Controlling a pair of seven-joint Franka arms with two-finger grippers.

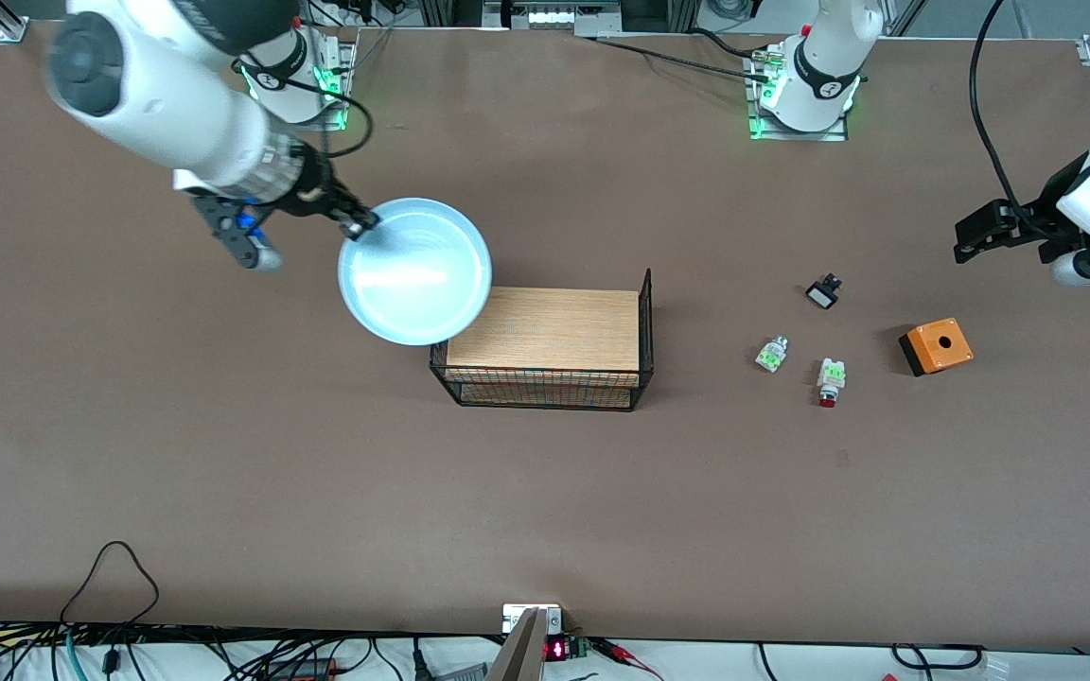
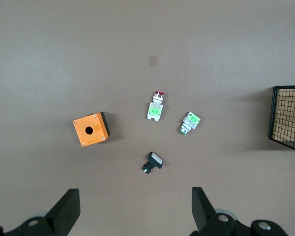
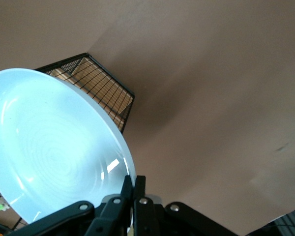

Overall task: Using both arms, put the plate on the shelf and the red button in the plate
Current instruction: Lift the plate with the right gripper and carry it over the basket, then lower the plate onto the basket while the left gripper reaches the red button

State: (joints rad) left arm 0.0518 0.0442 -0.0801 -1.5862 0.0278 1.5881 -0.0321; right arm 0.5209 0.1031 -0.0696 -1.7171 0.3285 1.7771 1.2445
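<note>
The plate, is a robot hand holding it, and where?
Yes. The right gripper pinches the plate by its rim, over the basket. The left gripper is open, holding nothing.

Right tool [image 3: 132, 189] clamped on plate [image 3: 49, 147] rim, above wire basket [image 3: 105, 91], table [image 3: 211, 98].

The plate [image 1: 414, 270] hangs in the right gripper [image 1: 362, 225] over the wire basket's [image 1: 545, 390] corner. Toward the left arm's end, the red button [image 1: 829, 380] lies beside another button part [image 1: 771, 355], nearer the front camera than the box [image 1: 936, 346].
</note>
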